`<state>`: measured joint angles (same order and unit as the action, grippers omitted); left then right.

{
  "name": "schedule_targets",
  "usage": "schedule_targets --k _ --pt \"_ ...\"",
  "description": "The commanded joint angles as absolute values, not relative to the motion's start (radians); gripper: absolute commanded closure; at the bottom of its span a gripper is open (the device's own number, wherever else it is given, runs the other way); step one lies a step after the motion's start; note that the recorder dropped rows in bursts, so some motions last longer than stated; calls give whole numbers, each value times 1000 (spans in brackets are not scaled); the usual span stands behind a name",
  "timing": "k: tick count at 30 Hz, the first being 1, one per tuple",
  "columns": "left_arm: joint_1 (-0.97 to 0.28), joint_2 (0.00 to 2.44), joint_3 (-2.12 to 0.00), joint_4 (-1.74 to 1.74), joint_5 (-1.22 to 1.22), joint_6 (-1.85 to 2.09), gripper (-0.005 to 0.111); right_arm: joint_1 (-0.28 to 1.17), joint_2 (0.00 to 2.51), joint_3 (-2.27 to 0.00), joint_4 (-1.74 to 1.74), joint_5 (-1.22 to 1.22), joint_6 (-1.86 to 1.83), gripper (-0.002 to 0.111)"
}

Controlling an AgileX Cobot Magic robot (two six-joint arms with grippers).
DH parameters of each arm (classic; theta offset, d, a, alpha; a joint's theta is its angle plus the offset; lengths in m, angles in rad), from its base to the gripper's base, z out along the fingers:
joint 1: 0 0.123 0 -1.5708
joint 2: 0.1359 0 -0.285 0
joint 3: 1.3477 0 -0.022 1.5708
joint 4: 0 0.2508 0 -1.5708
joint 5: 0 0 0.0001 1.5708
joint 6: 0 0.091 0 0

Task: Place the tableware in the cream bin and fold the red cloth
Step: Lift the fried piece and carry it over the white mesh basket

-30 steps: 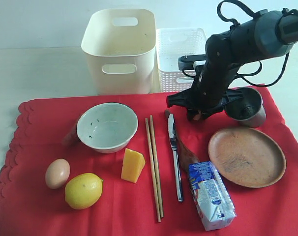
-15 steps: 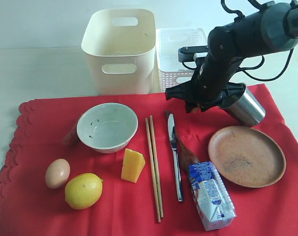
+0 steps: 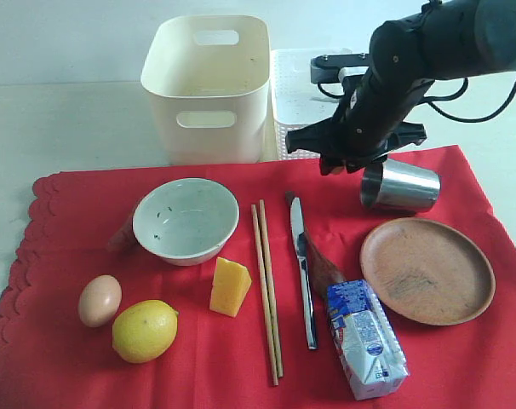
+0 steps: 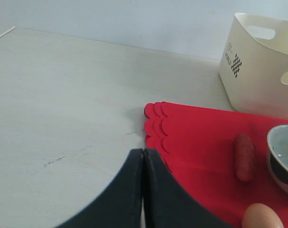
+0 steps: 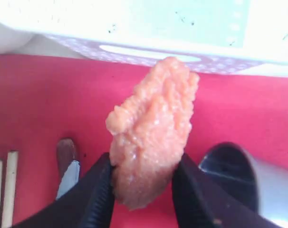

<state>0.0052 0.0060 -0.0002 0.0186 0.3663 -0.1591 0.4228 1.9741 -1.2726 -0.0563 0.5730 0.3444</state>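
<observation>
Tableware is lying entirely outside the tall cream plastic bin [image 3: 241, 128], which is standing on the pale tabletop [image 3: 71, 128] just beyond the far edge of the large red cloth [image 3: 62, 256] with its scalloped left border.

At the far left, the left fingers [image 4: 129, 190] are pressing together with nothing between them, hovering over bare tabletop just off the cloth's scalloped edge. Moving right, the pale green-white bowl [image 3: 186, 220], the two wooden chopsticks [image 3: 266, 290], the steel table knife [image 3: 304, 273] and the dark brown wooden spoon [image 3: 324, 266] are resting where they were a second ago. So are the egg [image 3: 100, 300], lemon [image 3: 145, 331] and cheese wedge [image 3: 230, 287].

All the change is happening at the right. The right fingers [image 5: 97, 202] are holding a lumpy orange-pink piece of food [image 5: 151, 133] at a middling spread. That arm has been rising off the cloth toward the white lattice basket [image 3: 302, 94] beside the bin.

During that lift the steel cup [image 3: 403, 187], upright a second ago, has been tipping over. It is now lying on its side near the far right of the cloth, mouth facing left, just beyond the round brown wooden plate [image 3: 427, 270] and apart from the fingers.

I judge that the arm is clearing food, probably into the basket, so no tableware step is done yet. The toppled cup is likely becoming harder to take, since it may roll and will want a grip across its rim or body. Everything is sitting on the cloth, so folding is coming last.
</observation>
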Motion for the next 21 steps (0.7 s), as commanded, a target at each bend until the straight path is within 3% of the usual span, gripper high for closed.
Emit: schedule_targets --k 1,9,17,21 --pt "-1 0 0 19 360 -157 107 424 1927 -1275 -61 559 313 108" --pt "-1 0 0 19 360 -157 107 424 1819 -1322 -59 628 209 108" --pt "-1 0 0 19 360 -157 107 424 1853 -1596 -59 738 177 108" --pt "-1 0 0 19 360 -157 107 422 1990 -1752 -72 812 177 108"
